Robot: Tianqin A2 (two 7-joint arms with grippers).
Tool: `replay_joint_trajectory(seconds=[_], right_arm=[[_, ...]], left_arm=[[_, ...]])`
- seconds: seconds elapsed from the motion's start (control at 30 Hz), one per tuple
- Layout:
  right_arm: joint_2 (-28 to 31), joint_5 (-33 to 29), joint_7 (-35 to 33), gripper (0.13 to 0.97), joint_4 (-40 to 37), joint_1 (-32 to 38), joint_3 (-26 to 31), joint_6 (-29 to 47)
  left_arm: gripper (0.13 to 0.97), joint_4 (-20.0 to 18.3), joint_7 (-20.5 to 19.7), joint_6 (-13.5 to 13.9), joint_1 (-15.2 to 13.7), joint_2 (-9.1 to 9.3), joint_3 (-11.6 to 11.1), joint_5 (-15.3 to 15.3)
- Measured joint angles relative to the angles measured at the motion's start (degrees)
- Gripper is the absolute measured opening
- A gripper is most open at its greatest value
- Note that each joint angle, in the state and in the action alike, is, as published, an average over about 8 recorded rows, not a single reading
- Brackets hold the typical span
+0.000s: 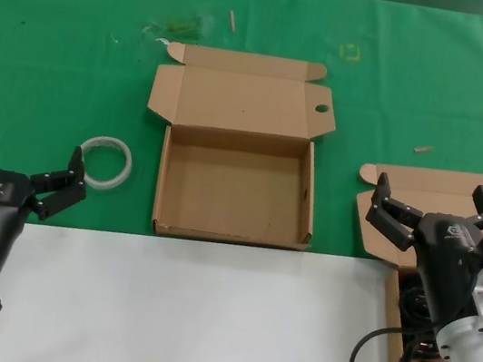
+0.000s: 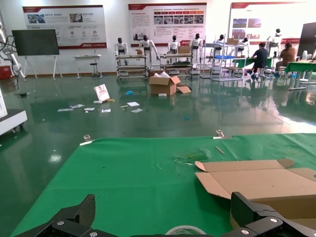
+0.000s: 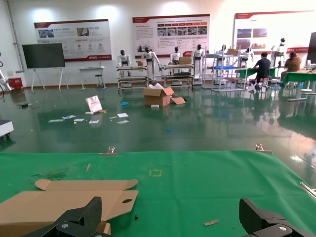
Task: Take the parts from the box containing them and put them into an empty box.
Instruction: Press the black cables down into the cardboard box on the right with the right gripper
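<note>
The empty box lies open in the middle of the green mat, its lid folded back with a round hole in the right flap. It also shows in the left wrist view and the right wrist view. The box containing the parts is at the right, mostly hidden behind my right arm. Black cables show inside it. My right gripper is open above this box, also seen in its wrist view. My left gripper is open and empty at the left, also seen in its wrist view.
A white plastic ring lies on the mat between my left gripper and the empty box; it also shows in the left wrist view. A white tabletop runs along the near side. Small scraps lie on the green mat.
</note>
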State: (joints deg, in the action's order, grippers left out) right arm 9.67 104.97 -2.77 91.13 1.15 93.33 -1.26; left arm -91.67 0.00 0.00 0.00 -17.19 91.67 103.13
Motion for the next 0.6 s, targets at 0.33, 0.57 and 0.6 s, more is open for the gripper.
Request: replay_joint_trajectory(seconds=[0.33, 0.57, 0.6], right_arm=[[0.0, 0.0, 0.0, 0.966, 0.0, 0.0, 0.0, 0.0], [0.0, 0.4, -0.2, 0.966, 0.0, 0.1, 0.5, -0.6], [0.0, 0.7, -0.5, 0.966, 0.0, 0.2, 1.0, -1.1]], left_arm=[[0.966, 0.0, 0.0, 0.0, 0.0, 0.0, 0.0, 0.0], [0.966, 0.0, 0.0, 0.0, 0.0, 0.0, 0.0, 0.0], [0.966, 0.0, 0.0, 0.0, 0.0, 0.0, 0.0, 0.0]])
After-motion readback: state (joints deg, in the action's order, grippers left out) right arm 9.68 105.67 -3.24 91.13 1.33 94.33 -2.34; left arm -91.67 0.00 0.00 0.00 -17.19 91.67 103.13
